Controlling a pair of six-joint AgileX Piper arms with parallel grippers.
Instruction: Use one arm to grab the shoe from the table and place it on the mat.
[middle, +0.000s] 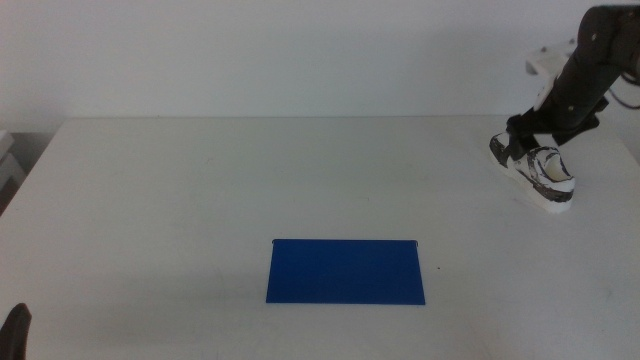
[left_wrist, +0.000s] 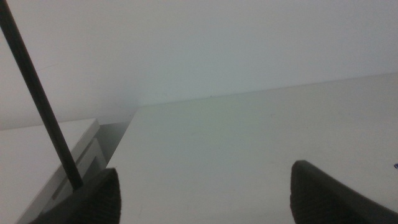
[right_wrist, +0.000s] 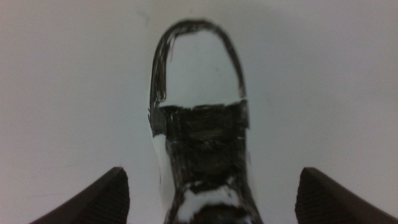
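Note:
The shoe (middle: 541, 172), a white sneaker with black-grey mottled panels, lies on the white table (middle: 250, 180) at the far right. The right arm reaches down from the upper right, and my right gripper (middle: 524, 136) is over the shoe's toe end. In the right wrist view the shoe (right_wrist: 199, 106) lies lengthwise between the wide-apart jaws of the right gripper (right_wrist: 211, 183), which is open and not touching it. The blue mat (middle: 345, 271) lies flat at the front centre, far from the shoe. My left gripper (middle: 15, 332) waits at the front left corner, open and empty (left_wrist: 205, 183).
A white box-like unit (middle: 6, 160) stands just off the table's left edge; it also shows in the left wrist view (left_wrist: 37, 162) behind a black cable (left_wrist: 37, 99). A white wall stands behind the table. The right table edge runs close to the shoe.

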